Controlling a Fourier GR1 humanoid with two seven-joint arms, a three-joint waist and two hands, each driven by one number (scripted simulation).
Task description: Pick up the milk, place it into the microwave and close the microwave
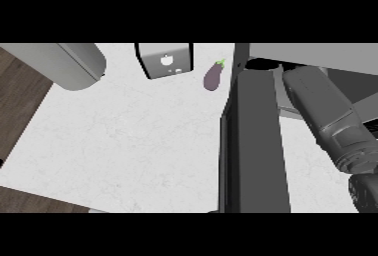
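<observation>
The milk point(166, 60) is at the microwave, with my right hand. A grey toaster with a white mark stands on the white counter point(125, 140) near its far edge. The microwave point(317, 52) is at the far right, and its dark door point(251, 145) stands open, reaching toward the near edge. My right forearm point(325, 110) lies to the right of the door. The black right hand point(363, 192) shows only partly at the microwave's opening, at the milk. A grey rounded appliance stands in the top left corner, and the left hand is out of sight.
A purple eggplant point(213, 77) lies between the toaster and the microwave door. Dark wooden floor point(18, 100) shows past the counter's left edge. Bare counter stretches from the toaster to the near edge, left of the door.
</observation>
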